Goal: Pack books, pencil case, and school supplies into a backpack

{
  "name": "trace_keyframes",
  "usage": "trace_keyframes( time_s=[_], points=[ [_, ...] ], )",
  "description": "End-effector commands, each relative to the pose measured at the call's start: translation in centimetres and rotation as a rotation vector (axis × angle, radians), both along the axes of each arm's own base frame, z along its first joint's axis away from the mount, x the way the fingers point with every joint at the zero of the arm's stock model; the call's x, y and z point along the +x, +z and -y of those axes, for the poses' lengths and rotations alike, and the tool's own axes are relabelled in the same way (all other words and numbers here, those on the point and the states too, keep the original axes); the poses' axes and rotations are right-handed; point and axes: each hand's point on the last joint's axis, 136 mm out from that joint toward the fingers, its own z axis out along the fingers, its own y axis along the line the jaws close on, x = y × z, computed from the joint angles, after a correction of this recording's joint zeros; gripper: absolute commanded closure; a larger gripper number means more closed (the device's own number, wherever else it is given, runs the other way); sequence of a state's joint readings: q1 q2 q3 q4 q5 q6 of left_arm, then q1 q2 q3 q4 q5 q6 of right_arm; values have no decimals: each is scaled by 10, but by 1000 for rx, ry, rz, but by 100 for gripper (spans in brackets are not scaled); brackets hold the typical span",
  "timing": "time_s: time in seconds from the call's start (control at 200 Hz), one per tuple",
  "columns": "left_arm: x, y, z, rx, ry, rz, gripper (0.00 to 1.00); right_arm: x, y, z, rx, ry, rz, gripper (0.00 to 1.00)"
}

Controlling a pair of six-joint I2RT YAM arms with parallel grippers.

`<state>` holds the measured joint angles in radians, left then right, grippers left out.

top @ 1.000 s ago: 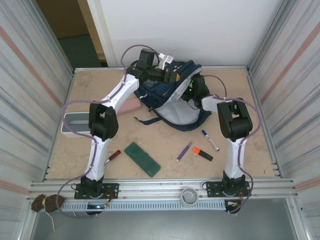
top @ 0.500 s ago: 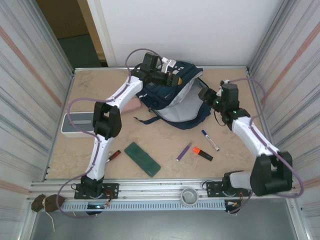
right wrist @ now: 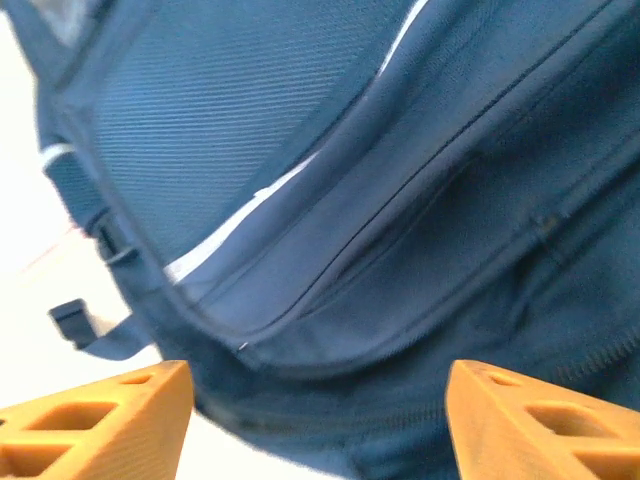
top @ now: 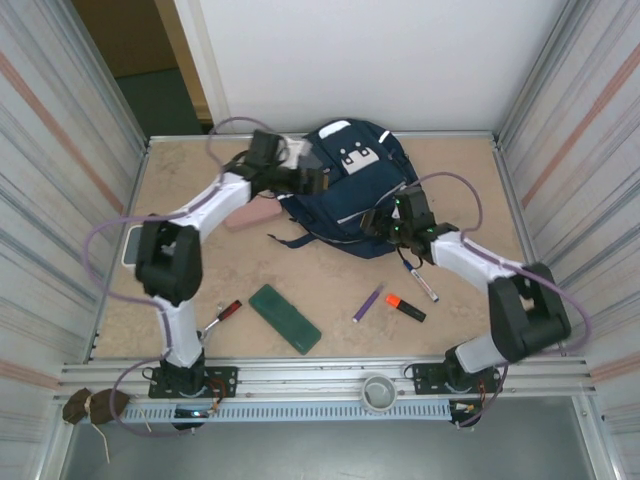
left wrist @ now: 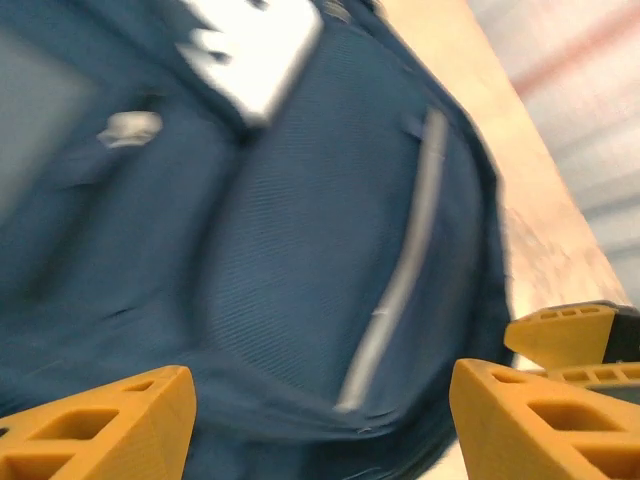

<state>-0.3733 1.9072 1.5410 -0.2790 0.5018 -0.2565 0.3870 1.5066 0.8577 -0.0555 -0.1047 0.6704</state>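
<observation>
The navy backpack point(top: 345, 190) lies at the back middle of the table, front face up, its white patch point(top: 335, 128) and grey patch point(top: 355, 157) showing. My left gripper point(top: 314, 181) is at its left edge, open, with striped fabric point(left wrist: 330, 250) just beyond the fingers. My right gripper point(top: 384, 222) is at its near right edge, open, facing a zip seam point(right wrist: 400, 230). A green pencil case point(top: 285, 318), a purple pen point(top: 368, 302), an orange highlighter point(top: 405, 307) and a white marker point(top: 420, 282) lie on the table in front. The books are out of view.
A red-handled tool point(top: 225, 312) lies left of the pencil case. A pink object point(top: 250, 215) sits by the backpack's left side, and a white tray point(top: 130, 248) stands at the left wall. A dark strap point(top: 290, 240) trails from the backpack. A tape roll point(top: 379, 392) rests on the front rail.
My left gripper opened and drew back to the left; the backpack's raised flap dropped, hiding the grey lining. My right arm swung in to the backpack's near right edge.
</observation>
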Motion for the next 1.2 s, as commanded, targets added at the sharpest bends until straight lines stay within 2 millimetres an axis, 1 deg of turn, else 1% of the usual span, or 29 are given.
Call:
trace_keyframes(
  time_s=[0.0,0.05,0.11,0.16,0.2,0.271,0.321,0.366,0.426,0.481,0.546,0.611,0.706,0.832,0.947,1.072,1.167,1.197],
  points=[
    [25,6,-62,3,222,50,31,19,-18,5,-57,-38,-19,41],
    [26,-3,-77,16,247,24,31,22,-29,16,-98,-53,-45,44],
    [28,-13,-90,53,262,-7,31,26,-41,39,-153,-89,-68,48],
    [27,-19,-94,90,259,-15,30,34,-47,63,-205,-123,-83,51],
    [24,-25,-93,104,247,-22,30,43,-49,82,-246,-150,-84,53],
    [18,-32,-86,90,206,-33,30,64,-48,109,-297,-175,-90,55],
    [13,-36,-81,93,173,-29,29,81,-40,126,-336,-200,-83,55],
    [8,-39,-76,113,145,-23,29,91,-31,133,-345,-203,-82,56],
    [3,-40,-65,156,90,19,27,98,-10,133,-337,-195,-39,55],
    [-3,-40,-53,211,25,78,27,99,9,128,-326,-178,6,53],
    [-13,-42,-38,321,-95,201,28,92,24,117,-296,-141,33,50],
    [-19,-49,-24,468,-210,357,29,81,31,105,-258,-98,37,47],
    [-27,-64,-6,622,-406,548,31,63,33,94,-218,-58,30,44],
    [-28,-85,6,764,-600,733,32,42,33,86,-169,-21,15,40],
    [-16,-107,11,861,-682,765,33,28,32,84,-154,-4,0,39],
    [-4,-125,15,928,-718,779,35,15,31,80,-126,11,-16,38],
    [1,-135,18,940,-731,779,41,6,30,71,-72,29,-30,38],
    [3,-135,19,946,-722,784,44,4,31,66,-52,40,-32,38]
  ],
)
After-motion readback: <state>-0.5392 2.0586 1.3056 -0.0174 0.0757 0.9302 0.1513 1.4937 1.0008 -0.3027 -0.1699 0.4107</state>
